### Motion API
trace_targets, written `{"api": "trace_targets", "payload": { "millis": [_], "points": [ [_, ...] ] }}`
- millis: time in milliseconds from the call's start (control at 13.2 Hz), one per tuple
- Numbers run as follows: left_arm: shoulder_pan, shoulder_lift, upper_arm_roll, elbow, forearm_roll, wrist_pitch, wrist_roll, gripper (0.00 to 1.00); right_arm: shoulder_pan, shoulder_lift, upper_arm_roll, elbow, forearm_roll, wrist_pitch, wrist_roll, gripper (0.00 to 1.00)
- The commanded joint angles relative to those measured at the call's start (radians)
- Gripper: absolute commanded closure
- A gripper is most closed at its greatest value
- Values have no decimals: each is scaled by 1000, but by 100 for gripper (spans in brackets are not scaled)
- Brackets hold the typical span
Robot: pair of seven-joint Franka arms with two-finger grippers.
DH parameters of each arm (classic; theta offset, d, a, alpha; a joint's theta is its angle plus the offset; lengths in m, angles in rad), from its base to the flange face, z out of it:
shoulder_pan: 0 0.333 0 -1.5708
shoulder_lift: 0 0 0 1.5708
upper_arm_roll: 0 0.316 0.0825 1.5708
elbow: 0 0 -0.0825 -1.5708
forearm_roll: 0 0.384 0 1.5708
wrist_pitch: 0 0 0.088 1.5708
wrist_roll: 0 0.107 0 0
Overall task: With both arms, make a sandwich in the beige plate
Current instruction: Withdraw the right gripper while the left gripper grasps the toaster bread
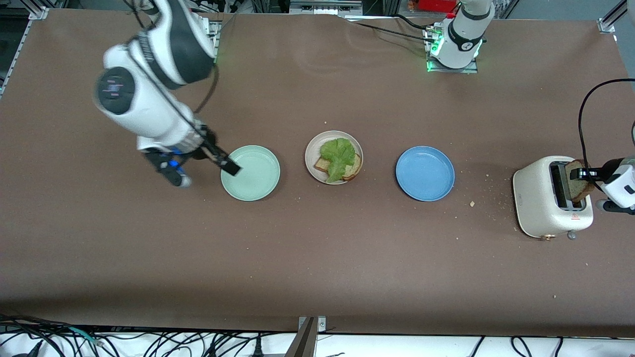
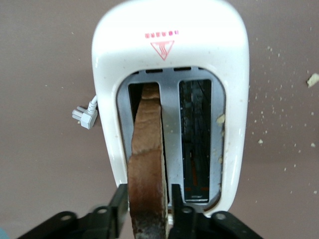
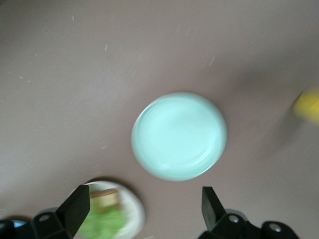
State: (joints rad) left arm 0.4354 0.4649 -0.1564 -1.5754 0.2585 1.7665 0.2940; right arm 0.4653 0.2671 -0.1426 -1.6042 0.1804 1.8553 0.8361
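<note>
The beige plate sits mid-table and holds one tan bread slice with a ruffled green lettuce leaf on top. A second, toasted bread slice stands tilted in a slot of the cream toaster. My left gripper is closing on its upper edge. In the left wrist view the slice sits between the fingers of the left gripper. My right gripper hangs open and empty over the edge of the mint-green plate. The right wrist view shows the right gripper and the beige plate.
An empty blue plate lies between the beige plate and the toaster. A black cable loops up at the left arm's end. Crumbs lie on the brown table near the toaster. The mint-green plate is empty.
</note>
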Motion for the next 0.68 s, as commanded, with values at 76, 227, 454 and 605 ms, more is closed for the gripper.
{"api": "trace_targets", "payload": {
  "millis": [76, 227, 454, 605],
  "points": [
    [22, -55, -12, 3, 18, -27, 60, 100, -137, -101, 0, -85, -104, -25, -438, 1],
    [23, -84, -15, 46, 15, -82, 79, 100, -213, -141, 0, -124, -105, -10, -686, 0],
    [19, -126, -25, 141, -48, -226, 80, 100, -255, -177, -2, -186, -105, 36, -741, 0],
    [19, -138, -28, 224, -116, -329, 79, 100, -254, -170, -17, -178, -125, 42, -741, 0]
  ]
}}
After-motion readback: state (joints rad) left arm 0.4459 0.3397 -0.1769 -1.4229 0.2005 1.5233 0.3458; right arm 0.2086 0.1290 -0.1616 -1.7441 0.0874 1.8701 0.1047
